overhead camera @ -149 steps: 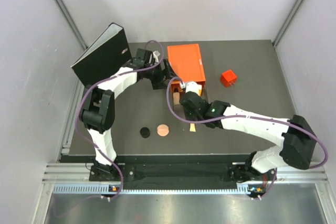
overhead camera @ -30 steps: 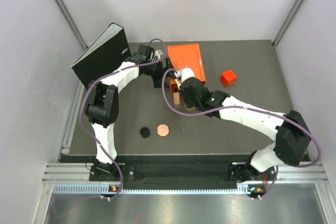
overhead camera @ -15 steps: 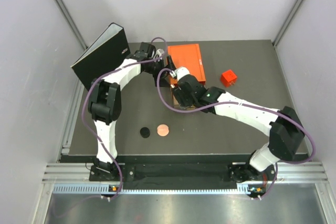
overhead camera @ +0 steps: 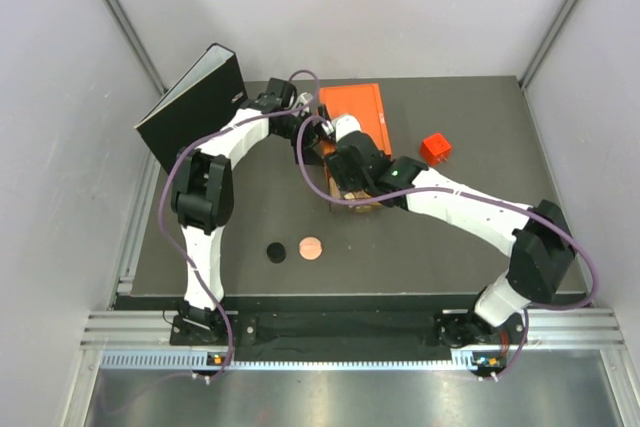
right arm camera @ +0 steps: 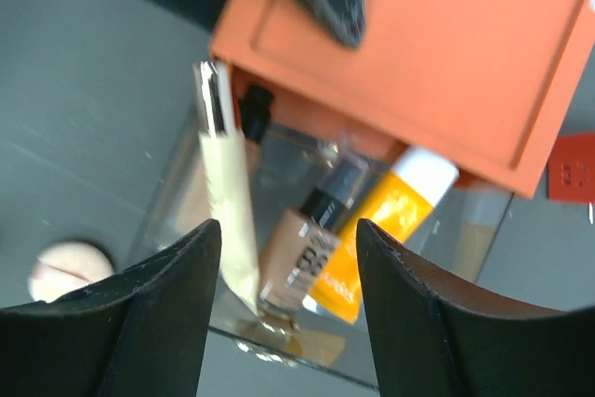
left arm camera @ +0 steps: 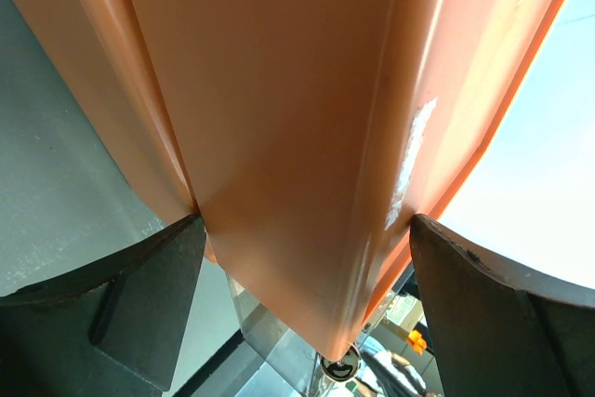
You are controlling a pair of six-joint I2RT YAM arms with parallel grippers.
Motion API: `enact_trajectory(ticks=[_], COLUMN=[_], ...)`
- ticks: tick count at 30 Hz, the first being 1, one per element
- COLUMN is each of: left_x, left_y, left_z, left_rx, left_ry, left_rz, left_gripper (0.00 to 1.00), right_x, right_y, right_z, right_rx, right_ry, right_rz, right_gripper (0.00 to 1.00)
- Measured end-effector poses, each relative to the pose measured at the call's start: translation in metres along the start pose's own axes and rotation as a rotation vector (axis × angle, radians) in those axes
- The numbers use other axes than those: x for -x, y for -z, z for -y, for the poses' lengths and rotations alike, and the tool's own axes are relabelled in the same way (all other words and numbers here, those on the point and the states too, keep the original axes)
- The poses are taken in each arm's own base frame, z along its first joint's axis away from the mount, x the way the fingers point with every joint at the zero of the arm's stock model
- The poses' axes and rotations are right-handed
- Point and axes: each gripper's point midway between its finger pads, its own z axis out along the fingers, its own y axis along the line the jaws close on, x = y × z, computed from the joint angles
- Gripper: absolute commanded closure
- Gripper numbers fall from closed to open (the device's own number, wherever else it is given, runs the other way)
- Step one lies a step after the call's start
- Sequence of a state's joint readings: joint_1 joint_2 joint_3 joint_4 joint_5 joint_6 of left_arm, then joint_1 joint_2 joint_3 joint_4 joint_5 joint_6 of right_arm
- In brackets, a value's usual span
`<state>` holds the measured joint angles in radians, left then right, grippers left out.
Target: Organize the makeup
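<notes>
My right gripper (right arm camera: 286, 228) hangs open over a clear tray (right arm camera: 469, 230), with nothing between its fingers. In the tray lie a slim beige tube (right arm camera: 228, 188), a tan bottle (right arm camera: 299, 253) with a black cap and an orange-yellow tube (right arm camera: 383, 230); a second black-capped bottle (right arm camera: 255, 107) shows partly behind the beige tube. A pinkish-copper disc (overhead camera: 311, 246) and a black disc (overhead camera: 275, 252) lie on the table nearer the arm bases. My left gripper (left arm camera: 302, 225) is open wide around the edge of the orange box lid (left arm camera: 288, 118), with a finger on each side.
The large orange box (overhead camera: 355, 122) stands behind the tray (overhead camera: 345, 205). A small red cube (overhead camera: 435, 148) sits to its right. A black binder-like case (overhead camera: 195, 107) leans at the far left. Grey walls close in the table on three sides.
My right gripper went from shut to open and moved up and back over the tray. The beige tube it carried now lies in the tray. The left arm has shifted and turned a little.
</notes>
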<state>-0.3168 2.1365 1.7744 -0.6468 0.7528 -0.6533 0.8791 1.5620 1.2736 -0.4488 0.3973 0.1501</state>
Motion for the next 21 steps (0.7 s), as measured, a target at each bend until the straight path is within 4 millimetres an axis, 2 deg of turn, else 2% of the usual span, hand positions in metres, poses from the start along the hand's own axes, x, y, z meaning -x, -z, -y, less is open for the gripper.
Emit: enact_trajectory(ticks=[6, 7, 9, 16, 21], left_x=[0.001, 0.001, 0.002, 0.005, 0.007], left_y=[0.001, 0.001, 0.001, 0.003, 0.004], left_z=[-0.001, -0.001, -0.001, -0.003, -0.004], left_rx=[0.005, 0.005, 0.004, 0.001, 0.001], left_ry=[0.003, 0.004, 0.006, 0.01, 0.013], left_rz=[-0.001, -0.002, -0.004, 0.0, 0.004], left_gripper=[0.07, 0.07, 0.07, 0.07, 0.07], right_x=[0.03, 0.033, 0.032, 0.018, 0.015], right_y=[-0.007, -0.009, -0.015, -0.036, -0.045], right_z=[-0.013, -0.016, -0.019, -0.021, -0.011], right_rx=[0.049, 0.058, 0.066, 0.067, 0.059], right_ry=[-0.027, -0.029, -0.029, -0.041, -0.073], right_rz=[0.056, 0.059, 0.051, -0.011, -0.033], right_gripper=[0.43, 0.48, 0.72, 0.72, 0.72])
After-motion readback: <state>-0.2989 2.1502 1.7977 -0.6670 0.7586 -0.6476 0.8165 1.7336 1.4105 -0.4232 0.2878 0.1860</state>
